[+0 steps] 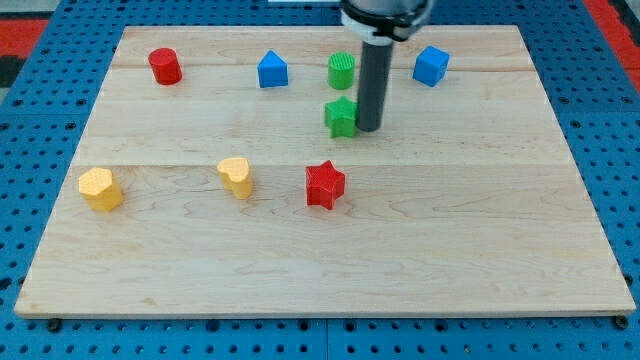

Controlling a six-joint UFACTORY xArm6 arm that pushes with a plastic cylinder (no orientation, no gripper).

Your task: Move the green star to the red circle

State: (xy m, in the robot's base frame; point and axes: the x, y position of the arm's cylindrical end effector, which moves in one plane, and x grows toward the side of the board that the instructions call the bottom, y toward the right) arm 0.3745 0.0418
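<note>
Now my tip (368,128) beside ridged green star (341,117), smooth wooden board (300,250)

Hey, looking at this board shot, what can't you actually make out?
- Camera view: the green star's right edge is hidden behind the rod; contact with my tip cannot be confirmed.
- The arm above the rod is cut off by the view's top.
- The yellow block at the view's left: shape unclear.

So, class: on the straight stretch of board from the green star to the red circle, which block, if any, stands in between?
None squarely. In the camera view the wood between the green star and the red circle is bare; the blue block stands just above that line. My tip sits at the star's right side.
</note>
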